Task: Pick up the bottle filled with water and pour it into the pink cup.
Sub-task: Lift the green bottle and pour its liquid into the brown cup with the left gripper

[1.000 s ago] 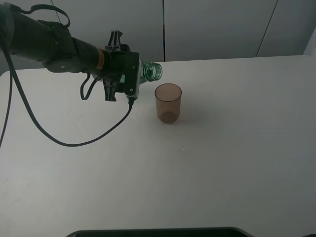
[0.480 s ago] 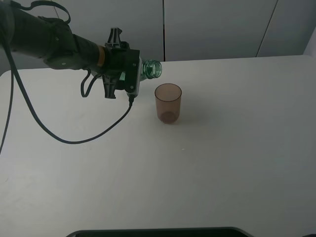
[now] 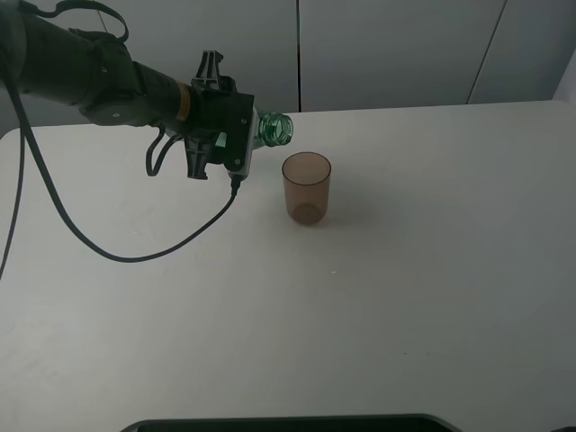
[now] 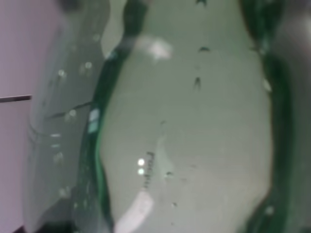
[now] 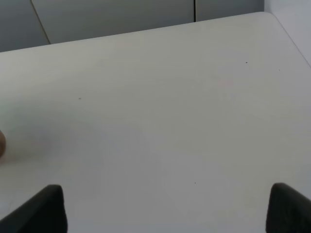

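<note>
Overhead, the broad white table (image 3: pixel 423 288) bears the upright small translucent brownish-pink plastic cup (image 3: pixel 307 187). Above it, the left gripper (image 3: pixel 236 137) clamps the slim green-tinted transparent plastic bottle (image 3: pixel 274 129), which is tipped nearly level with its mouth near the cup's rim. The right gripper (image 5: pixel 167 208) stands spread, holding nothing.

Exterior high: the bottle (image 3: pixel 275 130) shows only neck and mouth, upper centre-left. Its body is hidden behind the left gripper (image 3: pixel 236 137). Left arm (image 3: pixel 72 76) cropped at the upper-left edge. Dark strip (image 3: pixel 288 422) at the bottom edge, cropped, can't ID it.
Left wrist: bottle fills the frame, blurred, cropped all round, water level unreadable.
Right wrist: right gripper (image 5: pixel 163 208) fingertips (image 5: pixel 36 208) cropped at the bottom corners. The pink cup (image 5: pixel 1 144) is a sliver at the left edge.
</note>
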You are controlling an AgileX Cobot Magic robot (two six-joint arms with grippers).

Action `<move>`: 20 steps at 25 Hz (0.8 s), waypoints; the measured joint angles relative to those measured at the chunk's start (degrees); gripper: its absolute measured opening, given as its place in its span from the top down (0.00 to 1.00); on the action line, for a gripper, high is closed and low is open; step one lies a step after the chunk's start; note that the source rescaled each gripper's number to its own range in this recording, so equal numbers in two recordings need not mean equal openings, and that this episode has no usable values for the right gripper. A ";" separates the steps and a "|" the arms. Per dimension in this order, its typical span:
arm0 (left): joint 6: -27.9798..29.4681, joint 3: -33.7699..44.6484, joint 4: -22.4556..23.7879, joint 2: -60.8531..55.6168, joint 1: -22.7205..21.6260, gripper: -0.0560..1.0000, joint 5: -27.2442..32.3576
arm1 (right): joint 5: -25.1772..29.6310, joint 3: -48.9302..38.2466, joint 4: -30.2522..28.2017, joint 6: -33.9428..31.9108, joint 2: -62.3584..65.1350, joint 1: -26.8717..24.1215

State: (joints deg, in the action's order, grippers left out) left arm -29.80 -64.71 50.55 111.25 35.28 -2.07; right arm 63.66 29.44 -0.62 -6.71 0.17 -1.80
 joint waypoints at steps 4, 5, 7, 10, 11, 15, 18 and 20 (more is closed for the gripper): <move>-0.11 0.00 0.00 0.00 0.00 0.95 0.11 | 0.00 0.00 0.00 0.00 0.00 0.00; -0.11 0.00 0.00 0.00 0.00 0.95 0.11 | 0.00 0.00 0.00 0.00 0.00 0.00; -0.23 0.00 0.00 0.00 0.00 0.95 0.37 | 0.00 0.00 0.00 0.00 0.00 0.00; -0.34 0.00 0.25 0.00 0.00 0.95 0.93 | 0.00 0.00 0.00 0.00 0.00 0.00; -0.34 0.00 0.54 0.00 0.00 0.95 1.17 | 0.00 0.00 0.00 0.00 0.00 0.00; -0.34 0.00 0.89 0.00 0.00 0.95 2.07 | 0.00 0.00 0.00 0.00 0.00 0.00; -0.34 0.00 0.88 0.00 0.00 0.95 2.07 | 0.00 0.00 0.00 0.00 0.00 0.00; -0.34 0.00 0.99 0.00 0.00 0.95 2.37 | 0.00 0.00 0.00 0.00 0.00 0.00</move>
State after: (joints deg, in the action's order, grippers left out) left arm -30.15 -64.71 51.54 111.25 35.28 0.30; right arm 63.66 29.44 -0.62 -6.71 0.17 -1.80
